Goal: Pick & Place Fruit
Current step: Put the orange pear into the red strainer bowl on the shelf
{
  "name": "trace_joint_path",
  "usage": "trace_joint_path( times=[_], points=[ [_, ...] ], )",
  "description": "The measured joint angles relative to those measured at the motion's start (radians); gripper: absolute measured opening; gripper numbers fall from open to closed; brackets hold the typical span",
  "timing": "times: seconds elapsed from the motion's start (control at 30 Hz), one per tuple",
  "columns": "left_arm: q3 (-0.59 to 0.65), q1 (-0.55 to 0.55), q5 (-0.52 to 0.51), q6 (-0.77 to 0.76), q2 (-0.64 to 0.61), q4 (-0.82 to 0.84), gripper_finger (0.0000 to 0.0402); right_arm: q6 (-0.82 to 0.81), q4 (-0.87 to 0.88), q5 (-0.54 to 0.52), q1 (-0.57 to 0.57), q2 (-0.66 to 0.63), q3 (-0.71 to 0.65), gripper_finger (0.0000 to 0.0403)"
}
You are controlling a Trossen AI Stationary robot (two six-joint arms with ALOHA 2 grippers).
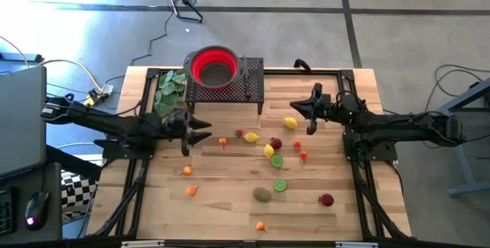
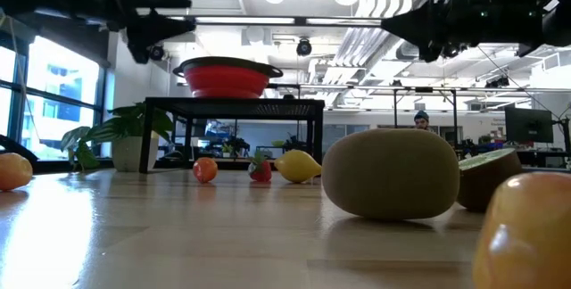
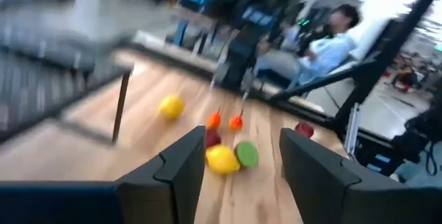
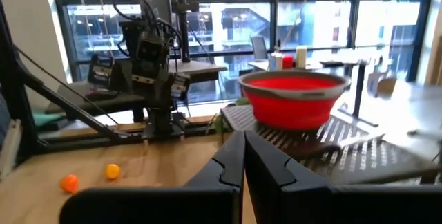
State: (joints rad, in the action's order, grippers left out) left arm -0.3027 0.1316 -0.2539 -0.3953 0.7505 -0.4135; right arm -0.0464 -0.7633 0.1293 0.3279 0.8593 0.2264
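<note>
Several small toy fruits lie scattered on the wooden table [image 1: 153, 202]: yellow lemons [image 1: 290, 123] [image 1: 250, 137] [image 1: 269, 151], green kiwi halves [image 1: 276, 160] [image 1: 280, 185], a brown kiwi [image 1: 262, 194] [image 2: 393, 173], and red and orange pieces [image 1: 327, 200] [image 1: 187, 171]. My left gripper [image 1: 200, 131] [image 3: 242, 162] hovers open above the table's left half, pointing right toward the fruit. My right gripper [image 1: 310, 112] [image 4: 244, 162] is shut and hangs in the air near the far right lemon, pointing left. Neither gripper touches anything.
A red bowl [image 1: 213, 66] [image 4: 293, 99] sits on a black slatted rack [image 1: 256, 95] at the far edge. A slim dark knife [image 1: 246, 87] lies on the rack, and a green leafy bunch [image 1: 170, 89] is to its left. A person [image 3: 324, 44] sits beyond the table.
</note>
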Motion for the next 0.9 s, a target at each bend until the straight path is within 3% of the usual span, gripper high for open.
trace_joint_path(
  times=[0.23, 0.57, 0.77, 0.9],
  points=[
    [-0.129, 0.0, 0.0, -0.304, 0.112, 0.258, 0.0181, 0.123, -0.019, -0.001, 0.0, 0.0, 0.001, 0.0003],
    [-0.318, 0.1, 0.031, -0.457, 0.313, 0.369, 0.0181, 0.17, -0.011, -0.052, 0.002, 0.0, 0.0, 0.0003],
    [-0.364, 0.133, 0.009, -0.694, 0.395, 0.568, 0.0181, 0.185, -0.011, -0.052, 0.002, 0.0, 0.0, 0.0003],
    [-0.365, 0.131, -0.01, -0.78, 0.438, 0.615, 0.0181, 0.191, -0.011, -0.053, 0.002, 0.0, 0.0, 0.0003]
  ],
)
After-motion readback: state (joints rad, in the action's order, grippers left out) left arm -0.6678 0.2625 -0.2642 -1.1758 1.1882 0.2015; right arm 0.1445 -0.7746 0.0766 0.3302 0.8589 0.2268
